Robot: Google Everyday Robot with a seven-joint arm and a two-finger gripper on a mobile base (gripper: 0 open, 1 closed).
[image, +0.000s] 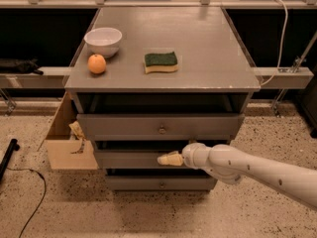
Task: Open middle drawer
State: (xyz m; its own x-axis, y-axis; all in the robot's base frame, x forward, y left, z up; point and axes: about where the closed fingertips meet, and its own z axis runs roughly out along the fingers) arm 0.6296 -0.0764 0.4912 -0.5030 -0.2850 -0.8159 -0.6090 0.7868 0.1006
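1. The table (163,38) is a grey cabinet with three drawers stacked under its top. The middle drawer (124,159) sits between a taller front above and a narrow one below, a dark gap showing over its upper edge; what lies inside it is hidden.
2. The gripper (164,159) is at the centre of the middle drawer's front, on the end of a white arm (247,170) that reaches in from the table's right. Whether the jaws are wide, narrow or holding anything cannot be told.
3. On the table's top, near its left edge, stand a white bowl (102,40) and, just in front of it, an orange (97,64).
4. A green-and-yellow sponge (161,62) lies near the middle of the top.
5. A cardboard box (67,148) stands open against the table's left side, with crumpled tan material (77,131) inside.
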